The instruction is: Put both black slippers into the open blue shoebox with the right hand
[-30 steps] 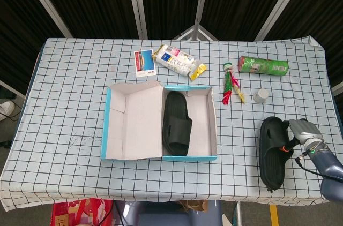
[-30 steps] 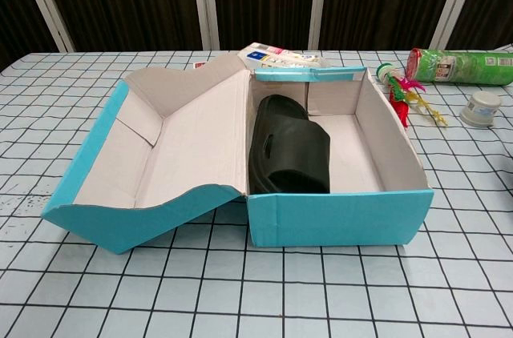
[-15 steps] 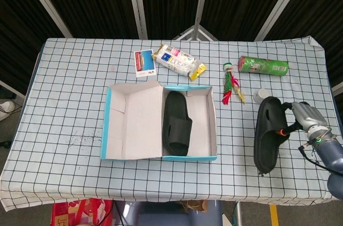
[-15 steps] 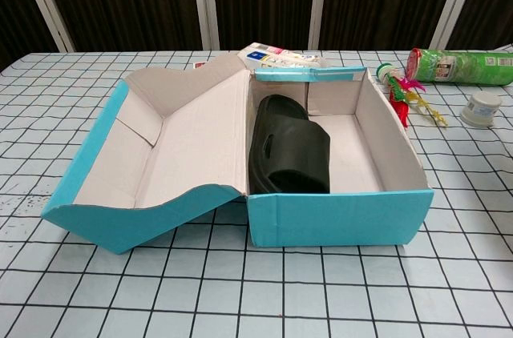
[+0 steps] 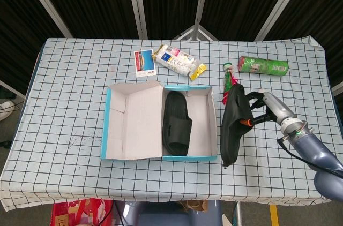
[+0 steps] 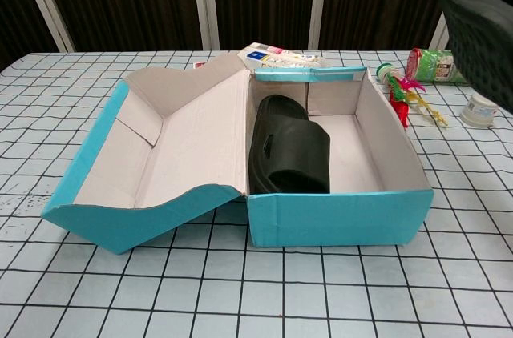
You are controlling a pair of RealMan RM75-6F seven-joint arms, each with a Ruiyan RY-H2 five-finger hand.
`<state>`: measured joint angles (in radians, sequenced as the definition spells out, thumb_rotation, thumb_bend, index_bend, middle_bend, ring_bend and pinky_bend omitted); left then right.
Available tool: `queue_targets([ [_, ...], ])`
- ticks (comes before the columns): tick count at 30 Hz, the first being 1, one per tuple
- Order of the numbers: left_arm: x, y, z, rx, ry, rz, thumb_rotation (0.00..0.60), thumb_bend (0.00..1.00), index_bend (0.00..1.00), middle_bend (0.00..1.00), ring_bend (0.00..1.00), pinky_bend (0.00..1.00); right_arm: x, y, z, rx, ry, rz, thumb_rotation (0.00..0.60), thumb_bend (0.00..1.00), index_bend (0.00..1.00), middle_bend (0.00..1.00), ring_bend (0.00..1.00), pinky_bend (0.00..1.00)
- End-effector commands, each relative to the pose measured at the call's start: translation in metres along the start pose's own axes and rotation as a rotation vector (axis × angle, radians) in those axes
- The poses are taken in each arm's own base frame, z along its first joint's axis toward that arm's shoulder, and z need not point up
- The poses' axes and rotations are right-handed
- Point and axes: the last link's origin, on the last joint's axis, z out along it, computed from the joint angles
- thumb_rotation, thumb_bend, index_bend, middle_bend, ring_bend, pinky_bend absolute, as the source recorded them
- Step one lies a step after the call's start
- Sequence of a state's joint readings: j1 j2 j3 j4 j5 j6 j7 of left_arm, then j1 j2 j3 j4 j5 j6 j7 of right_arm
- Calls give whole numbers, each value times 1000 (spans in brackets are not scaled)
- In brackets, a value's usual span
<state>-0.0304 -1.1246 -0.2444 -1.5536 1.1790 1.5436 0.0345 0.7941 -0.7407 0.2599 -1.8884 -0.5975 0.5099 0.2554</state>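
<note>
The open blue shoebox (image 5: 211,129) (image 6: 337,216) sits mid-table with its lid folded out to the left. One black slipper (image 5: 177,123) (image 6: 290,148) lies inside, against the box's left wall. My right hand (image 5: 264,108) grips the second black slipper (image 5: 235,123) (image 6: 481,26) by its strap and holds it in the air, tilted on edge, just right of the box. In the chest view only the slipper's sole shows at the upper right. My left hand is in neither view.
Behind the box lie a photo card (image 5: 144,62) and a snack packet (image 5: 179,61). To the right are a red-green tassel toy (image 5: 231,84) (image 6: 403,90), a green can on its side (image 5: 263,65) (image 6: 434,66) and a small white cup (image 6: 483,108).
My right hand has lifted the second slipper off the table and carried it left, from near the right edge to just beside the box. It now enters the chest view.
</note>
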Motion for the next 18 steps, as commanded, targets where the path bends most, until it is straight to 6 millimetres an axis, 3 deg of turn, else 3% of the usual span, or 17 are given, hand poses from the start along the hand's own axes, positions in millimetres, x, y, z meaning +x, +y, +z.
queue_targets([
  [1, 1, -1, 0, -4, -2, -7, 600, 373, 116, 63, 32, 131, -13, -23, 5, 68, -10, -10, 600, 223, 657, 475, 511, 459],
  [6, 2, -2, 0, -10, -5, -19, 600, 373, 117, 63, 32, 131, -31, -48, 13, 126, -28, -41, 600, 238, 664, 475, 636, 561],
  [18, 3, -4, 0, -14, -8, -31, 600, 373, 118, 63, 32, 131, -80, -85, 40, 201, -119, 148, 600, 237, 674, 475, 711, 637],
])
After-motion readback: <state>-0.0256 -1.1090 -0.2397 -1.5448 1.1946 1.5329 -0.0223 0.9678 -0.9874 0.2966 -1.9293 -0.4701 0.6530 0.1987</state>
